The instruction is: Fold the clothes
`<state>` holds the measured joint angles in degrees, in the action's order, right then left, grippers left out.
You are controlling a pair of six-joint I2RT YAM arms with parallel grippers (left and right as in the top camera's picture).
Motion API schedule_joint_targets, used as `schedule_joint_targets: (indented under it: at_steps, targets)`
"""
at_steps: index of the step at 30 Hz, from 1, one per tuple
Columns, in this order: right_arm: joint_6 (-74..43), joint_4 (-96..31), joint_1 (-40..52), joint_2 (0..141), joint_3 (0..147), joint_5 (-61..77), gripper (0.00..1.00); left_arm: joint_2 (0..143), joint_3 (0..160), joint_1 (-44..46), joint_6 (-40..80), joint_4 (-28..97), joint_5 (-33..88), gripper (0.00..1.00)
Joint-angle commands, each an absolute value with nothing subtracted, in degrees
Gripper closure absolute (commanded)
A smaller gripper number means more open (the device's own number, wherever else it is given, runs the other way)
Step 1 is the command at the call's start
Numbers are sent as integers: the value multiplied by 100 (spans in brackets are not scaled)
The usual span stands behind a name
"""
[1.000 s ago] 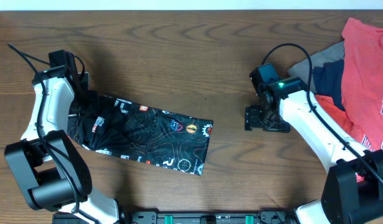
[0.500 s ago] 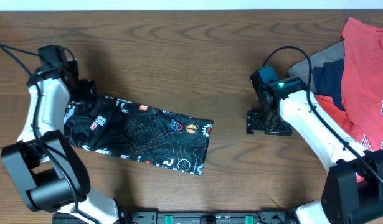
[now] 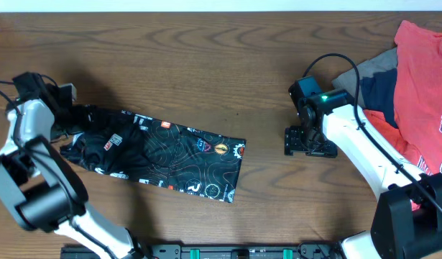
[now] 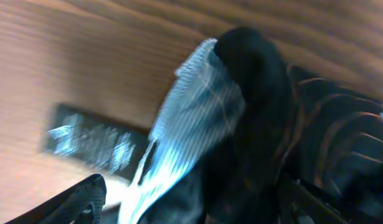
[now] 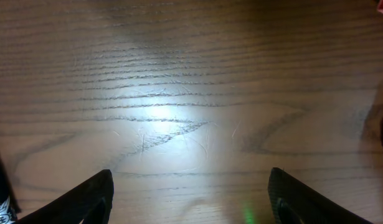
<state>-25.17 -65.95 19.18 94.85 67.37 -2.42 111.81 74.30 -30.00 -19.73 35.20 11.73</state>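
left gripper [image 4: 194, 188] gapes wide, empty, at the black jersey [image 3: 170, 155]'s end; right gripper [image 3: 307, 141] open, empty, jersey well to its left. likely mid-fold: regrasp 1 end, fold across.

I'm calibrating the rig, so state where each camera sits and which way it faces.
Overhead: fixed above, looking straight down at the table; left arm, right arm, the black jersey and the clothes pile show.
Left wrist: on the left arm, close and blurred on the jersey; left gripper fingertips at the bottom corners.
Right wrist: looks down at bare wood; right gripper fingers open below.
Shared: overhead and left wrist both show the jersey.
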Motion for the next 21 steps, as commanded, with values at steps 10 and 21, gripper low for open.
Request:
schedule_joint_targets:
  at_steps: [10, 21]
  targets:
    - [-2353, -6768, 1876, 9483, 6702, -392, 23, 11839, 7432, -3011, -2095, 3063, 1288, 15]
    - [-2351, -6775, 1876, 9483, 6702, -414, 23, 11979, 7426, -3004, -1673, 3623, 1310, 50]
